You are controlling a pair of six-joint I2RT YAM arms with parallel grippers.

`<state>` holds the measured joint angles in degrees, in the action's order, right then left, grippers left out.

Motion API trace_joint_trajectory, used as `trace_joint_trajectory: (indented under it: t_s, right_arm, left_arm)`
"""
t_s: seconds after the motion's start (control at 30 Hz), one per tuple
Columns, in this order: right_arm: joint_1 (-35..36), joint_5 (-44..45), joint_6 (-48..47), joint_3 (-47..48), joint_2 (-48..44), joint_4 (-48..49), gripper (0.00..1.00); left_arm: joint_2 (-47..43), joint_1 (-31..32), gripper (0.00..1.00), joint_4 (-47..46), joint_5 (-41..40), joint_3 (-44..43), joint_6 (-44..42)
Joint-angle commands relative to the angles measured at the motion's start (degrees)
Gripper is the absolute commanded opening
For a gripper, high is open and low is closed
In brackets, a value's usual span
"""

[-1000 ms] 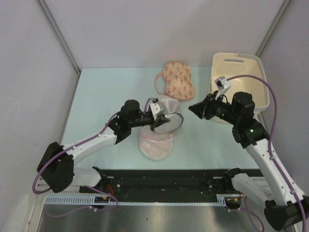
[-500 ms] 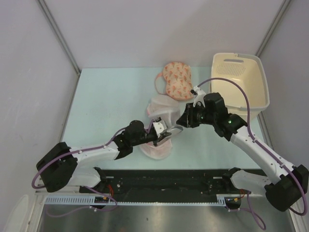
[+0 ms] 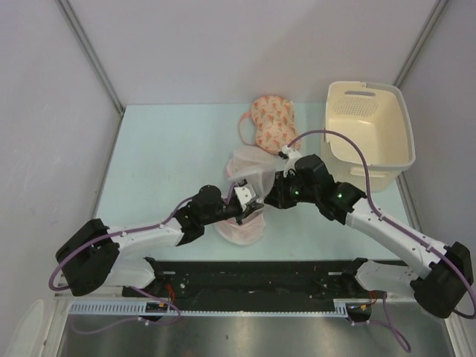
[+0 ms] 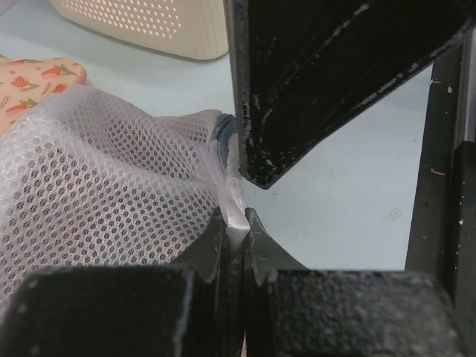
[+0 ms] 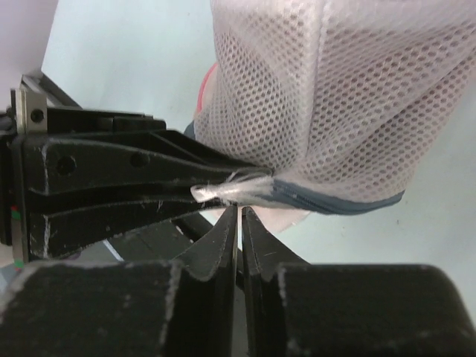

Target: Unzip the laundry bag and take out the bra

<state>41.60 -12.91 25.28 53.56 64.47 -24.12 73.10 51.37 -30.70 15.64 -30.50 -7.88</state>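
The laundry bag [image 4: 97, 186], white mesh with a grey zip rim [image 5: 342, 202], hangs lifted between both arms [image 3: 259, 181]. My left gripper [image 4: 236, 222] is shut on a white fabric tab at the end of the zip. In the top view it sits at the bag's near left [image 3: 251, 199]. My right gripper [image 5: 239, 212] is at that tab. Its jaws are almost together with nothing visible between them, and its fingers [image 4: 312, 82] touch the zip end from above in the left wrist view. The bra is in view.
A peach patterned bra [image 3: 272, 123] lies at the back. A cream basket [image 3: 370, 126] stands at the back right. One pink-trimmed mesh pouch [image 3: 239, 229] lies under the left gripper and another [image 3: 239, 161] behind the bag.
The right arm has swung left from the basket to the bag's zip end, and its jaws have closed. The left gripper has drawn the bag nearer and lower.
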Motion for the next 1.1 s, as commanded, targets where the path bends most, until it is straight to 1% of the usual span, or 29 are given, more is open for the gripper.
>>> trace_joint_trajectory:
  t_s: [0.0,0.07,0.2,0.37,0.5,0.57,0.6,0.63,0.8,0.97,1.07]
  right_arm:
    - [0.2,2.4,2.9,0.5,0.3,5.8,0.1]
    - [0.2,2.9,3.9,0.9,0.4,7.4,0.1]
    - [0.2,5.4,4.5,1.1,3.6,8.6,0.11]
    - [0.6,8.2,4.3,1.3,6.2,6.4,0.11]
    - [0.9,10.4,2.1,1.1,5.2,4.2,0.37]
    - [0.9,9.6,1.0,1.2,3.3,3.0,0.4]
    - [1.0,9.1,-0.7,0.9,2.4,2.9,0.44]
    - [0.8,8.5,-1.4,0.7,1.4,2.8,0.46]
    - [-2.1,4.9,-7.3,-1.6,-4.9,2.2,0.48]
    - [-5.7,2.2,-10.4,-6.5,-11.3,3.6,0.49]
    - [-5.4,0.5,-12.8,-7.2,-11.3,3.7,0.5]
  left_arm:
    - [-0.9,0.2,0.0,0.4,0.5,-0.6,1.0]
    - [-1.2,0.2,0.01,0.4,0.6,-0.5,1.0]
    - [-1.3,0.2,0.0,0.5,1.1,-0.6,1.3]
    - [-1.4,0.2,0.01,1.0,1.1,-0.8,0.9]
    - [-1.3,0.2,0.0,1.3,1.1,-0.9,0.8]
    - [-1.5,0.2,0.0,1.8,1.4,-1.3,0.7]
    - [-1.5,0.2,0.0,2.0,1.7,-1.5,0.1]
    - [-1.5,0.2,0.0,2.9,2.2,-2.0,-0.2]
    - [-1.6,0.2,0.0,7.0,5.5,-3.9,-3.5]
    - [-1.0,0.2,0.01,10.6,8.5,-5.9,-5.9]
    - [-0.2,0.2,0.0,11.2,8.4,-6.9,-5.7]
